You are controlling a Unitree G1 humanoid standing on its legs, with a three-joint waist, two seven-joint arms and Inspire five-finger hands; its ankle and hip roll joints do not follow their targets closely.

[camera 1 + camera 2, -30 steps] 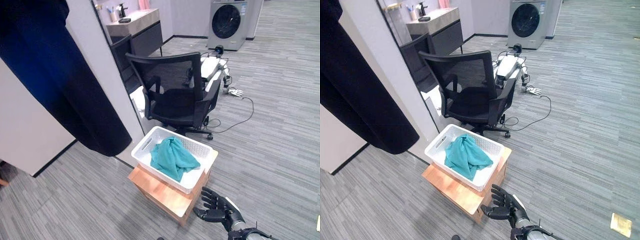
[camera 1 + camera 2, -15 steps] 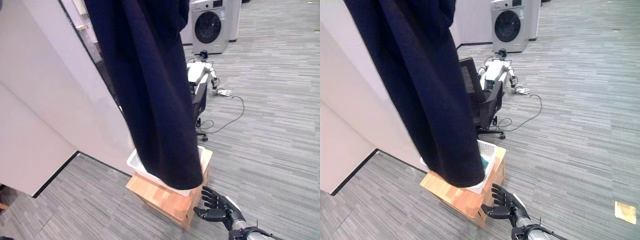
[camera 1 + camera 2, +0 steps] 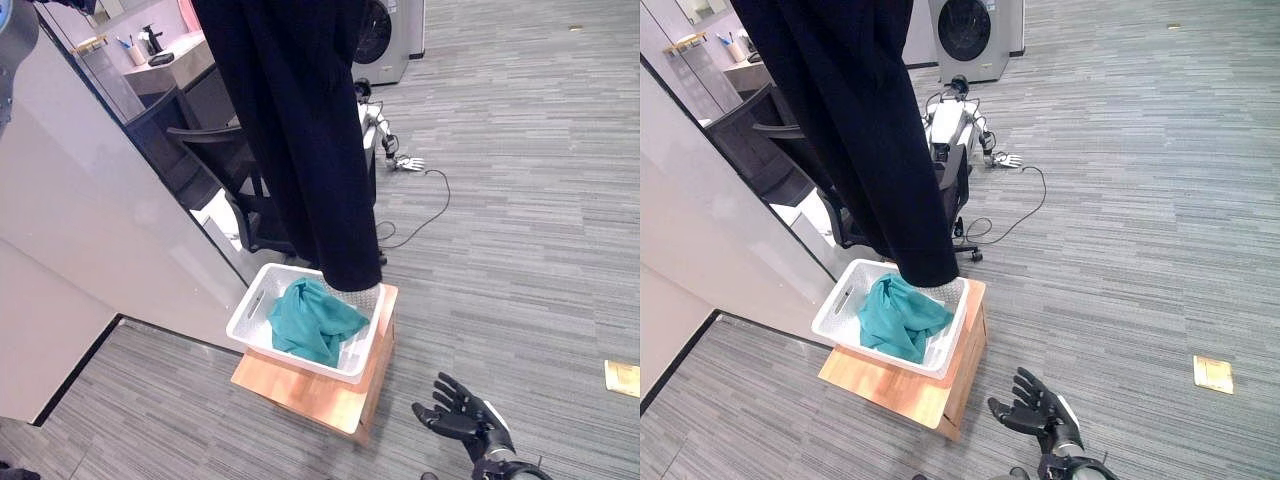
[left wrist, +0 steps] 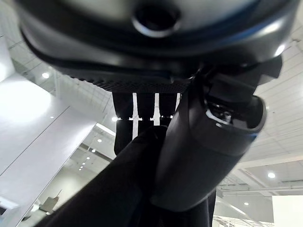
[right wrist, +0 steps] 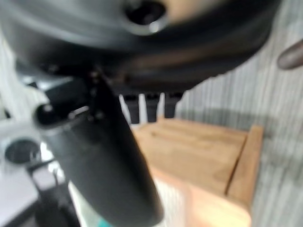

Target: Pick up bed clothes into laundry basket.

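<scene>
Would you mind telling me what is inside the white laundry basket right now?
A crumpled teal cloth lies in the white laundry basket. The dark garment's lower end hangs over the far corner, hiding what lies beneath it there.

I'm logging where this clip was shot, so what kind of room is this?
Probably a robot test lab laid out like a home: a washing machine by the far wall, an office chair on grey carpet, and another small robot lying on the floor.
</scene>
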